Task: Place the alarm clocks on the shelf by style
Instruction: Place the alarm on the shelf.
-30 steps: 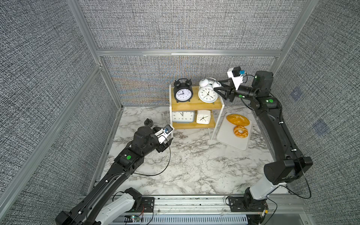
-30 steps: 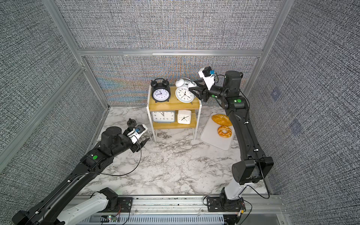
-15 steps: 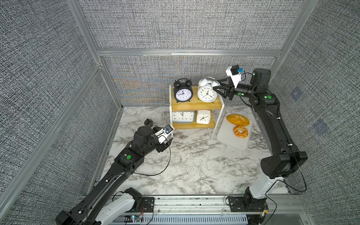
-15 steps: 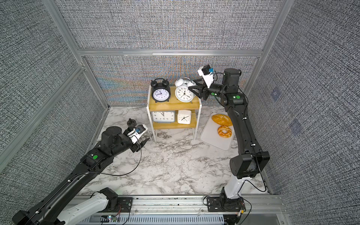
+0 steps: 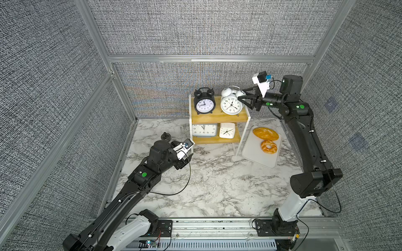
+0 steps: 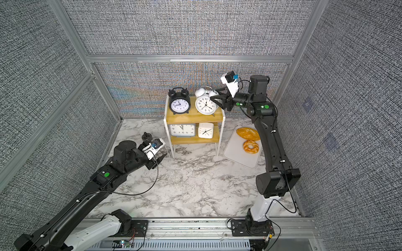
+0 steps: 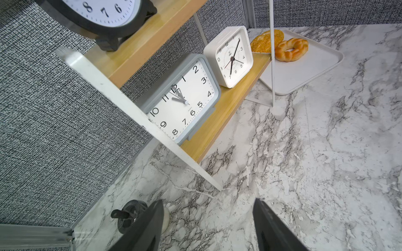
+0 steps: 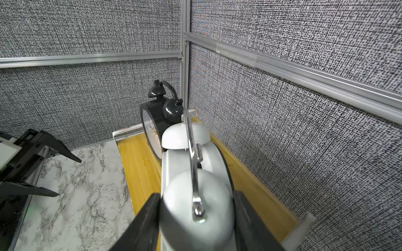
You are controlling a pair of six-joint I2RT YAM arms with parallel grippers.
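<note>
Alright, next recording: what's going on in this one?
Clocks are being sorted onto a two-tier shelf. The right end effector is closed around the white twin-bell clock, which appears to stand on the top board beside the black twin-bell clock. The grey-blue clock and the white square clock sit on the lower board. The left end effector is open and empty above the table. A tray with bread lies beside the shelf.

my left wrist view cuts off the black clock (image 7: 108, 13); from my right wrist the white clock (image 8: 174, 165) has its face hidden, its near bell (image 8: 215, 195) seemingly blurred.
</note>
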